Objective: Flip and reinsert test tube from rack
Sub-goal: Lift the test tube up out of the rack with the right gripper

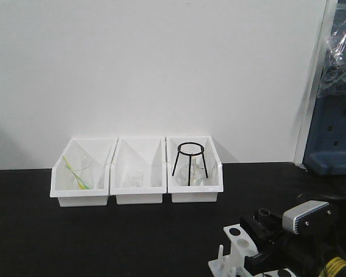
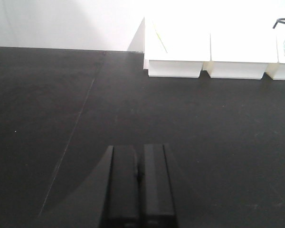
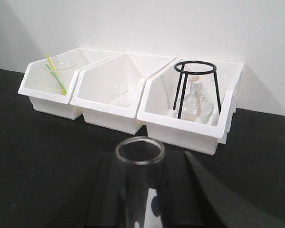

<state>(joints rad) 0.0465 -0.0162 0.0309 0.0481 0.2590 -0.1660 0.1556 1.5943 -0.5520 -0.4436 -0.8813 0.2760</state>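
Observation:
The white test tube rack (image 1: 236, 254) stands at the bottom edge of the front view, with dark round holes in its top plate and short pegs on its left side. My right gripper (image 1: 266, 226) is just right of it and above it, shut on a clear glass test tube (image 3: 133, 190). The tube's open mouth points up and away from the wrist camera, above the fingertips. Part of the rack (image 3: 154, 204) shows through the glass in the right wrist view. My left gripper (image 2: 140, 164) is shut and empty over bare black table, and is out of the front view.
Three white open-front bins (image 1: 137, 193) stand in a row against the back wall. The left one holds a beaker with a yellow-green stick, the middle one a small beaker, the right one a black tripod stand (image 3: 197, 88) over a flask. A blue unit (image 1: 334, 138) stands at the far right.

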